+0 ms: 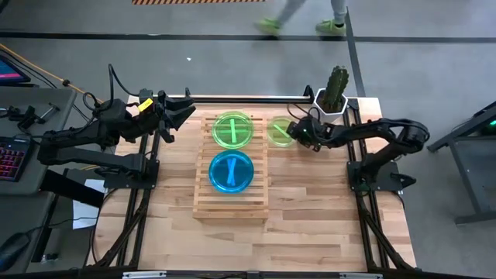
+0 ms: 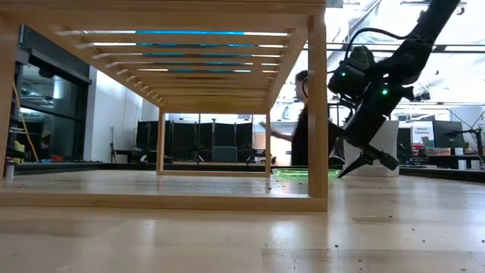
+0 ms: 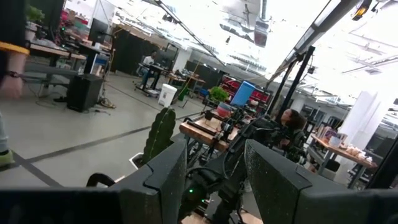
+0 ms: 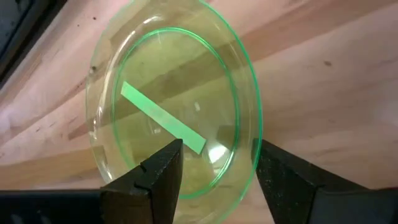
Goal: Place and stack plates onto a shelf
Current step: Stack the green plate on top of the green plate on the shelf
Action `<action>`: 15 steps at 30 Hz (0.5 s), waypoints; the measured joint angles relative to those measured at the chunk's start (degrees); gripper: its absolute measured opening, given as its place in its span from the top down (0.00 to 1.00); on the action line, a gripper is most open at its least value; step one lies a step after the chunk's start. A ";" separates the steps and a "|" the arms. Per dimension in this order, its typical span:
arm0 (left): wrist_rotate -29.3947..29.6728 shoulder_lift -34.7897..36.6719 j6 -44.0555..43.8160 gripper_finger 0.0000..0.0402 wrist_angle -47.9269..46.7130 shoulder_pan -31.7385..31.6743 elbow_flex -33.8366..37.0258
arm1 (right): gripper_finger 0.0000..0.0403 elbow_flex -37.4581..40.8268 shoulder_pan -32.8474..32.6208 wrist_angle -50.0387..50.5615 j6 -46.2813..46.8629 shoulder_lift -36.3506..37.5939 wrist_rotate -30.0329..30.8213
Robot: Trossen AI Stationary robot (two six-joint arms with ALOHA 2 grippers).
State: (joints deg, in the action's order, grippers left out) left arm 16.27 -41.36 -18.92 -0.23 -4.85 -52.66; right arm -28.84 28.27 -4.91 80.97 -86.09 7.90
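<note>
A light wooden slatted shelf [image 1: 231,203] stands mid-table. On its slats lie a lime green plate [image 1: 232,129] at the far end and a cyan blue plate [image 1: 231,171] nearer. Another lime green plate [image 1: 279,130] [image 4: 168,106], with a green bar mark, lies flat on the table right of the shelf. My right gripper [image 1: 297,132] [image 4: 214,180] is open and slants down at this plate's right rim [image 4: 245,168]: one finger stands over the plate's inside, the other outside the rim. My left gripper [image 1: 182,112] [image 3: 214,168] is open, raised off the shelf's far left corner.
A cactus in a white pot [image 1: 335,91] stands at the table's far right corner, close behind my right arm. A person's feet [image 1: 267,25] pass on the floor beyond the far edge. Bare plank tabletop [image 1: 310,225] lies near and right of the shelf.
</note>
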 joint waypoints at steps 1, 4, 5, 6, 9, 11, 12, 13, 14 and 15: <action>0.00 0.02 0.00 0.62 0.00 -0.01 0.00 | 0.52 -0.27 0.00 -0.49 -0.01 -0.92 0.27; 0.00 0.02 0.00 0.62 0.00 0.01 0.00 | 0.53 -0.75 -0.02 -1.59 0.01 -2.70 1.15; 0.00 0.02 0.00 0.62 0.00 0.00 0.00 | 0.54 -0.74 -0.02 -1.75 0.02 -3.07 1.36; 0.00 0.02 0.00 0.62 0.00 0.01 0.00 | 0.56 -0.72 -0.02 -1.73 0.00 -3.29 1.46; 0.00 0.02 0.00 0.62 -0.02 -0.01 0.00 | 0.68 -0.66 -0.04 -0.60 -0.10 -3.51 2.08; 0.00 0.02 0.00 0.62 -0.04 -0.01 0.00 | 0.79 -0.61 -0.03 0.08 -0.99 -3.54 2.34; 0.00 0.02 0.00 0.62 -0.04 -0.01 0.00 | 0.86 -0.54 -0.04 0.15 -1.90 -3.55 2.43; 0.00 0.02 0.00 0.62 -0.04 -0.01 -0.02 | 0.92 -0.48 -0.04 0.27 -3.05 -3.50 2.47; 0.00 0.02 0.00 0.62 -0.04 0.00 -0.02 | 0.96 -0.47 -0.04 0.31 -4.45 -3.18 2.55; 0.00 0.02 0.00 0.62 -0.04 0.01 -0.02 | 0.97 -0.46 -0.13 0.34 -5.71 -2.72 2.68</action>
State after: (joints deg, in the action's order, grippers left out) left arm 16.27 -41.34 -18.92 -0.27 -4.84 -52.69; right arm -29.30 28.14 -4.57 75.26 -88.81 10.58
